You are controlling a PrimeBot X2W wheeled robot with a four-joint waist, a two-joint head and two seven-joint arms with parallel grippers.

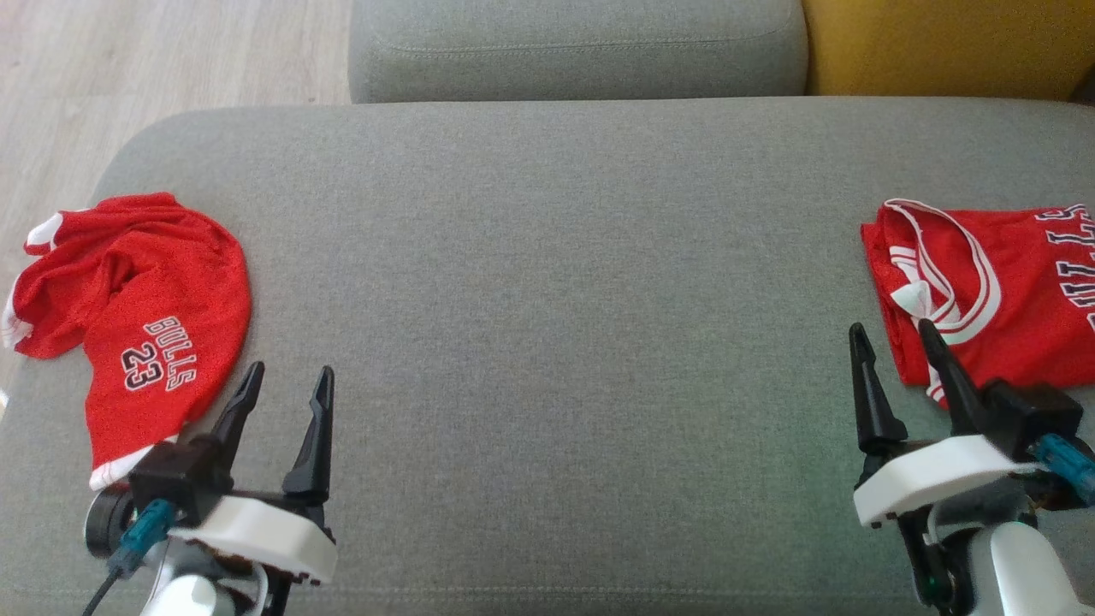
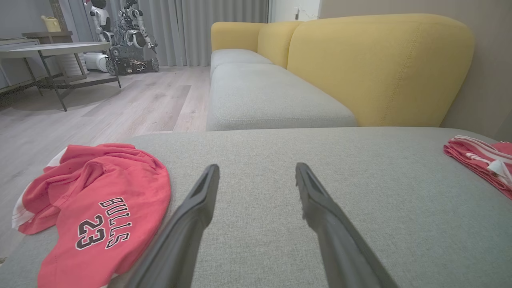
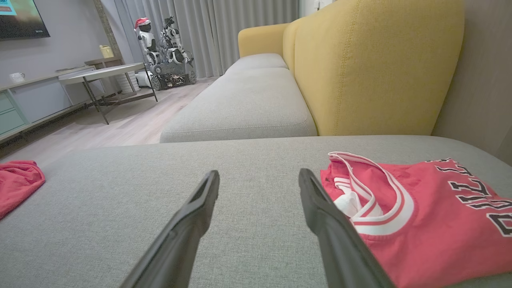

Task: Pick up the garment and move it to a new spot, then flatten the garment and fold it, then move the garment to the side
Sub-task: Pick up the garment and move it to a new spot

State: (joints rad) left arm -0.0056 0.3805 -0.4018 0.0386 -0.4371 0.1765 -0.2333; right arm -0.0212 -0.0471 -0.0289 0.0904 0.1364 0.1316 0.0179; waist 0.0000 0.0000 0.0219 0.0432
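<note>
Crumpled garment (image 1: 137, 334) lies near-to-far, white hem toward robot

Head camera looks steeply down on the seat (image 1: 547, 299) beyond left pincer (image 1: 291, 370) and right pincer (image 1: 891, 328). Wrist cameras skim that seat low and close, along their fingers (image 2: 200, 208).

A broad grey seat cushion (image 1: 547, 299) spreads across the head view. At 12 o'clock a second grey cushion (image 1: 577, 47) lies just beside it. A yellow backrest (image 1: 941, 43) sits at 1 o'clock and pale wood floor (image 1: 128, 68) at 10 o'clock. In the left wrist view, at 10 o'clock, a grey table (image 2: 56, 49) stands near another robot (image 2: 128, 40) before grey curtains (image 2: 224, 28).
</note>
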